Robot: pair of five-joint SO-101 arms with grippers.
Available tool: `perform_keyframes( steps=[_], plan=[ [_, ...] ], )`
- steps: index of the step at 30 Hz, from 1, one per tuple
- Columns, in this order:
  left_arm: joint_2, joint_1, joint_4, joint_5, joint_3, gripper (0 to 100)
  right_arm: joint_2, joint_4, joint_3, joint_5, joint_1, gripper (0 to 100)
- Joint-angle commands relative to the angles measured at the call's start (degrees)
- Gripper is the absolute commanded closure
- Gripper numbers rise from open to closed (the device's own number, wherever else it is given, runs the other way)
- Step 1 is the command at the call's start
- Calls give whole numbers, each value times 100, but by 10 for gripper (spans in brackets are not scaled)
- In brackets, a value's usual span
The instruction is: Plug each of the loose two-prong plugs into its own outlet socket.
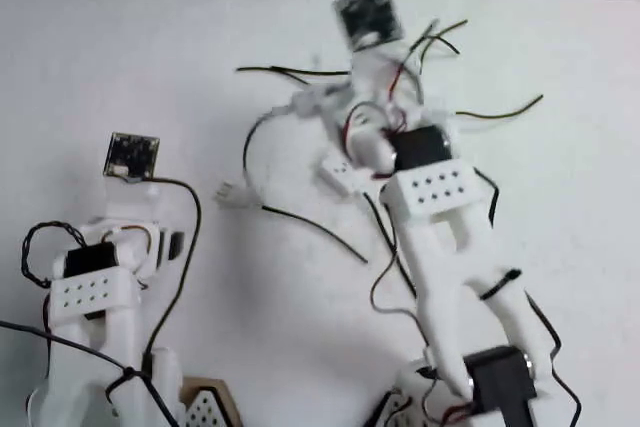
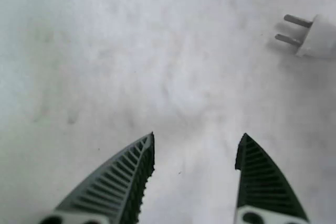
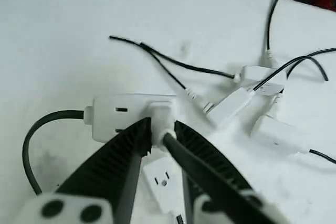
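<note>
R gripper (image 3: 160, 127): ribbed jaws pinch white plug (image 3: 160, 110) at outlet strip (image 3: 118, 118) | L gripper (image 2: 195, 144): wide apart, empty; 2-prong plug (image 2: 314, 37) near

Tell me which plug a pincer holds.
The white plug at the outlet block, clamped in the right pincer; the other plug lies loose.

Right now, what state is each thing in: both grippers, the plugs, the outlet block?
left gripper: open, empty.
loose white two-prong plug: unplugged, lying flat.
white plastic outlet block: one socket visibly free.
right gripper: shut on small white plug.
small white plug: against the outlet block, seating unclear.
</note>
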Motion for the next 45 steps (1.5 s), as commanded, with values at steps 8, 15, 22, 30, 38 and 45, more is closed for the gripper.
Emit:
perform_keyframes(
  steps=[8, 15, 22, 30, 38, 45],
  plan=[
    [-127, -66, -79, 62, 9, 748, 1965, -585, -1697, -1081, 998, 981],
    [-163, -66, -105, 62, 79, 748, 3275, -541, -2541, -1363, 1279, 978],
    [-163, -66, -105, 62, 88, 748, 3565, -541, -2778, -1398, 1288, 977],
    [-163, -66, -105, 62, 88, 748, 3556, -321, -2778, -1398, 1490, 875],
    [-163, -66, -105, 62, 88, 748, 2967, 470, -2778, -1354, 1481, 879],
    [-163, -66, -114, 62, 88, 748, 1464, 1587, -2778, -1345, 1481, 879]
  ],
)
